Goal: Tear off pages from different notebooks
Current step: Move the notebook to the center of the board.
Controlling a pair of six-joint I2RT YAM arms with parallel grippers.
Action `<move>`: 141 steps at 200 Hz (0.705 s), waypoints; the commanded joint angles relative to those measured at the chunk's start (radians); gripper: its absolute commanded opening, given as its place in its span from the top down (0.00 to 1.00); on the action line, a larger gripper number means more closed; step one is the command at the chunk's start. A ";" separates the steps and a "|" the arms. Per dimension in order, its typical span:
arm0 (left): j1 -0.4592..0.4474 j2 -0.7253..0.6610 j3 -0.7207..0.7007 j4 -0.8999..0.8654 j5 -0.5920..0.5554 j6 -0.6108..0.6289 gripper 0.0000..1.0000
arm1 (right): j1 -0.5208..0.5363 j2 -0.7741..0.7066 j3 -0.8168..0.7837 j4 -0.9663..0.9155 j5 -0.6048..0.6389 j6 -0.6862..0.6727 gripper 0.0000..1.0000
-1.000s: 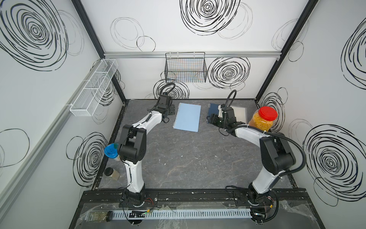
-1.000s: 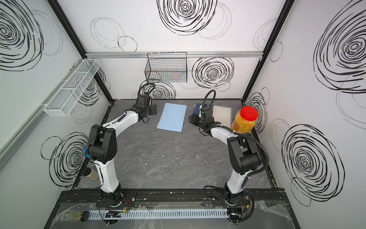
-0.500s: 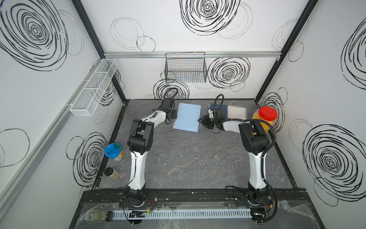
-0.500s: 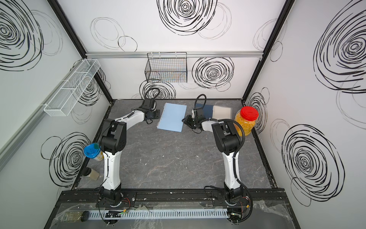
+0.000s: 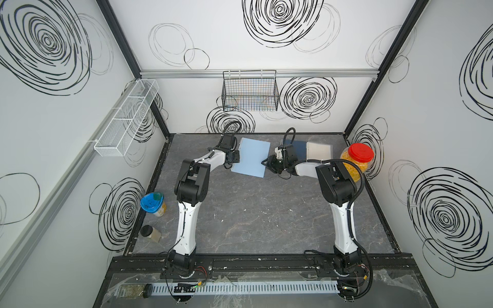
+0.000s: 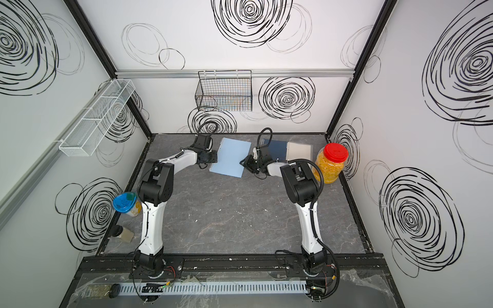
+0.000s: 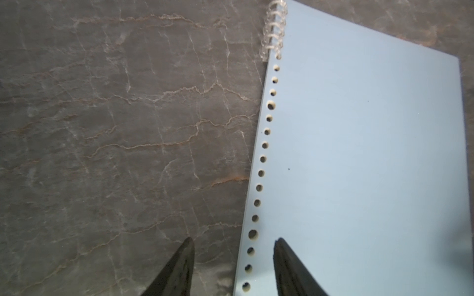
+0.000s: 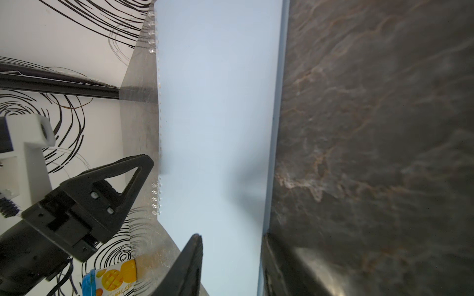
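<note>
In both top views the light blue notebook lies closed and flat at the back of the tabletop. The navy notebook and the frosted clear notebook lie side by side next to it, near a red-lidded jar. The left gripper sits at the light blue notebook's binding edge and the right gripper at its free edge. No loose pages show.

In the left wrist view the left gripper has its jaws apart, straddling the punched edge of the light blue notebook. Clear coil shows only at the far end.

In the right wrist view the right gripper is likewise apart. One finger is over the notebook and the other is by the free edge, with nothing pinched.

The step in hand looks like securing this first notebook. Next, the left gripper probably has to pin the binding while the right catches the thin cover edge and turns it to reach a page. That edge lies flat and could slip.
</note>
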 commanded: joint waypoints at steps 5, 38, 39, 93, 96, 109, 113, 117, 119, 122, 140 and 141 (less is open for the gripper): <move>-0.013 0.035 0.030 -0.028 0.004 -0.009 0.49 | 0.006 0.017 -0.004 0.010 -0.017 0.014 0.59; -0.024 0.025 0.007 -0.028 0.018 -0.005 0.51 | 0.003 -0.003 -0.001 0.029 -0.045 0.013 0.61; -0.025 0.023 0.006 -0.027 0.017 -0.004 0.51 | 0.003 -0.004 -0.001 0.029 -0.046 0.013 0.61; -0.038 -0.014 -0.047 -0.005 0.030 -0.015 0.53 | 0.009 -0.047 0.008 0.004 -0.043 -0.014 0.68; -0.039 -0.015 -0.050 -0.004 0.033 -0.017 0.53 | 0.008 -0.048 0.008 0.004 -0.041 -0.015 0.68; -0.042 -0.028 -0.061 0.000 0.036 -0.018 0.53 | 0.013 -0.055 0.006 -0.005 -0.034 -0.022 0.70; -0.042 -0.031 -0.065 0.001 0.038 -0.019 0.53 | 0.014 -0.057 0.004 -0.005 -0.034 -0.023 0.71; -0.045 -0.035 -0.070 0.004 0.039 -0.020 0.53 | 0.015 -0.060 0.002 -0.007 -0.032 -0.024 0.72; -0.046 -0.037 -0.073 0.005 0.041 -0.020 0.53 | 0.016 -0.061 0.000 -0.007 -0.032 -0.025 0.72; -0.047 -0.042 -0.077 0.007 0.041 -0.020 0.53 | 0.018 -0.062 0.001 -0.008 -0.030 -0.026 0.72; -0.049 -0.063 -0.100 0.016 0.049 -0.022 0.53 | 0.024 -0.067 0.001 -0.025 -0.020 -0.040 0.76; -0.049 -0.064 -0.102 0.017 0.049 -0.023 0.53 | 0.023 -0.067 0.001 -0.026 -0.020 -0.040 0.76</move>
